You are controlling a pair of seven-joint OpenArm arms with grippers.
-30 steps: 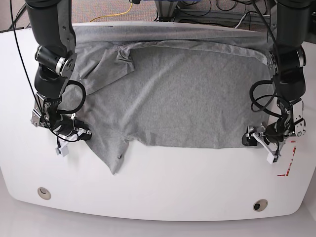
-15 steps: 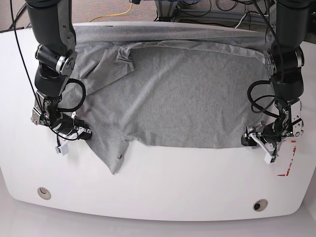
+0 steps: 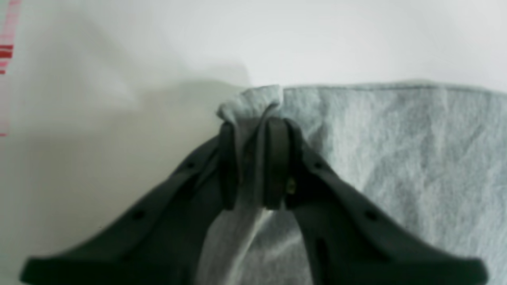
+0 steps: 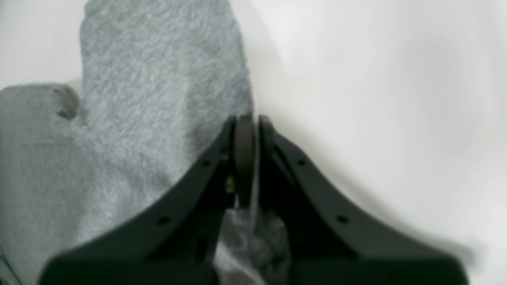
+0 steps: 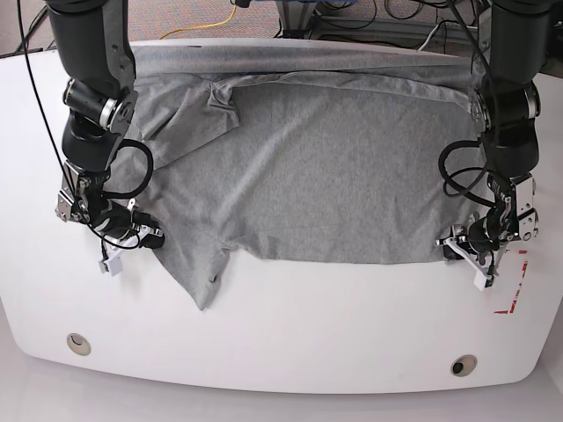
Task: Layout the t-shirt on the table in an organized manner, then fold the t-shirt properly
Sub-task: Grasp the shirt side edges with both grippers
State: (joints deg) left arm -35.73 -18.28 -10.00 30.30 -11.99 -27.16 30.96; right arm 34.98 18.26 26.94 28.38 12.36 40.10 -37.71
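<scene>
Your left gripper (image 3: 253, 166), in its own wrist view, has its jaws drawn in on a bunched corner of the shirt (image 3: 396, 158), a wad of grey cloth standing up between the pads and poking past the tips, with bare table (image 3: 119, 59) beyond and a bit of red tape (image 3: 6, 51) at the edge. That bunching tells you how the shirt handles: soft, light and limp, so it gathers wherever you pinch it and holds no shape of its own; take it at corners and hems, where the doubled edge gives the pads something to bite. In the right wrist view your right gripper (image 4: 247, 158) is pressed fully together beside a flap of cloth, and some grey shows low between the fingers, so I judge it has an edge of the shirt (image 4: 138, 138), though the blur leaves that less sure. In the base view the shirt (image 5: 325, 167) lies spread over the far half of the table (image 5: 281, 325), rumpled at one sleeve, its far edge draped over the back, each gripper low at a near corner. Against the earlier base frames, the left gripper (image 5: 471, 249) stood wide a second ago and has since closed on the corner; the right gripper (image 5: 132, 236) and the cloth look unchanged.
</scene>
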